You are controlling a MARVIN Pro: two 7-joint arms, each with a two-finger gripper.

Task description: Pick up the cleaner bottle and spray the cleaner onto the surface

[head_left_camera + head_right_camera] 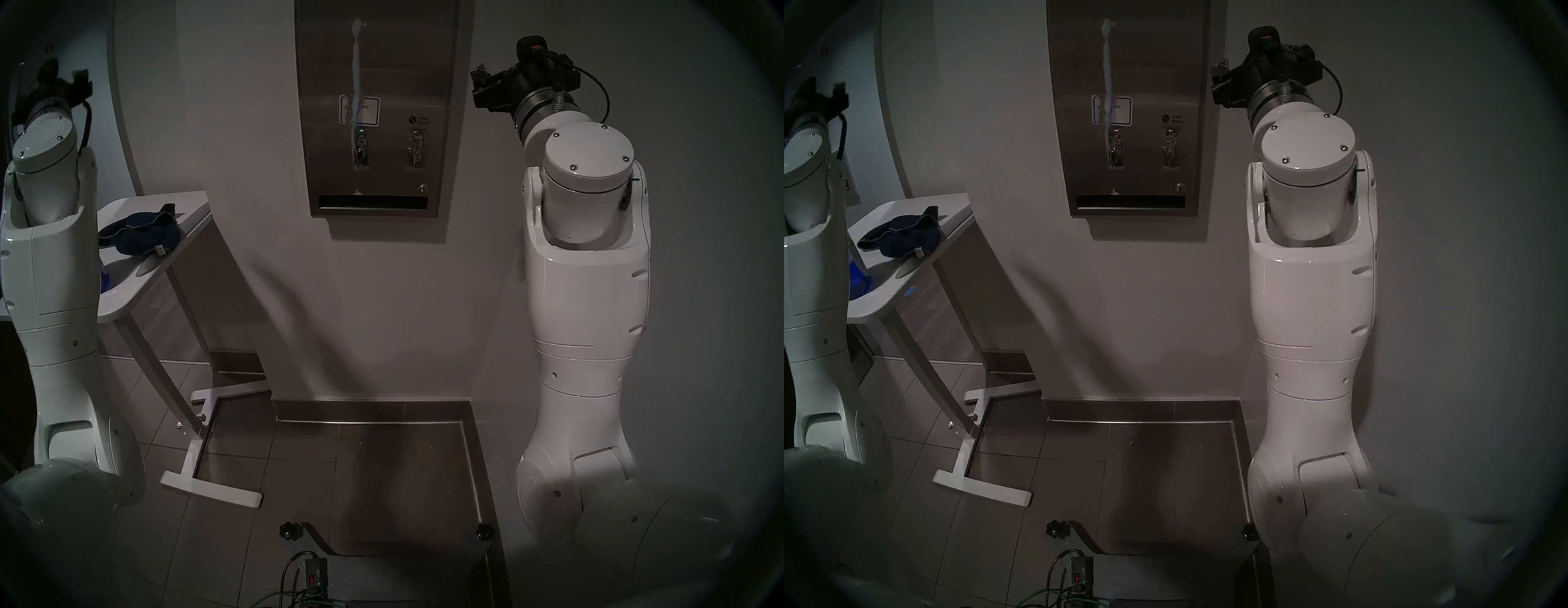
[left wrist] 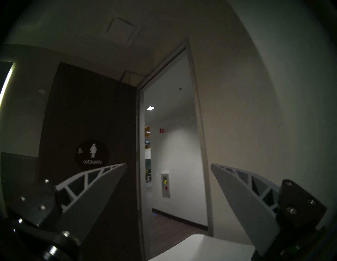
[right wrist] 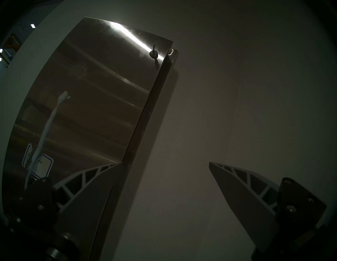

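The surface is a stainless-steel wall dispenser (image 1: 394, 76), also in the right wrist view (image 3: 94, 102). A thin white foamy streak of cleaner (image 1: 357, 63) runs down its left half over the blue-edged sticker (image 3: 44, 165). The cleaner bottle stands on the white side table, mostly hidden behind my left arm; only its blue liquid shows (image 1: 858, 274). My left gripper (image 2: 168, 164) is open and empty, raised at the far left and facing a doorway. My right gripper (image 3: 164, 163) is open and empty, raised just right of the dispenser (image 1: 481, 87).
A dark blue cloth (image 1: 140, 233) lies on the white side table (image 1: 193, 208), whose base frame (image 1: 212, 488) rests on the tiled floor. A dark door with a WOMEN sign (image 2: 91, 155) stands open beside the doorway (image 2: 173, 145).
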